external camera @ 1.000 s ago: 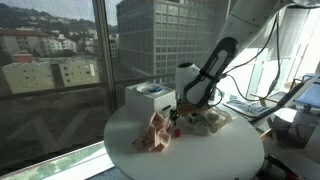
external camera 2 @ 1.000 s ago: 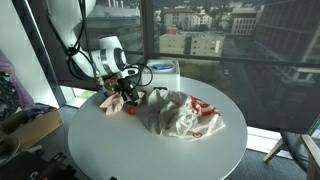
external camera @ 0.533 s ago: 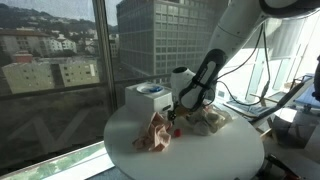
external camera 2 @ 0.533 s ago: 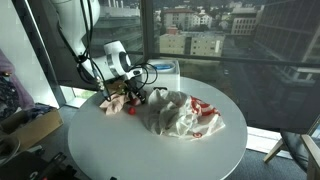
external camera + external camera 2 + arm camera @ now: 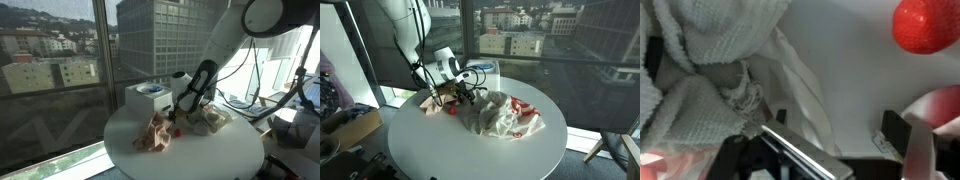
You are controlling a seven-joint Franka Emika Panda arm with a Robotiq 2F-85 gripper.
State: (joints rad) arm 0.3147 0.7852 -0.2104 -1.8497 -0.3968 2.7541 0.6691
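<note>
Swung gripper [image 5: 465, 92] closer onto crumpled cloth pile [image 5: 500, 116] on round table [image 5: 470, 158]; hovering with jaws spread wide, clasping nothing; white towel [image 5: 710, 45] under fingertips, red ball [image 5: 930, 25] just beside; nothing grabbed or lifted yet.

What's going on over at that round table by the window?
A robot arm hangs its gripper, jaws open and holding nothing, low over a pile of crumpled cloths on the round white table. In the wrist view its fingers sit just above a white knitted towel, with a small red ball close by. A white box stands behind the pile.
</note>
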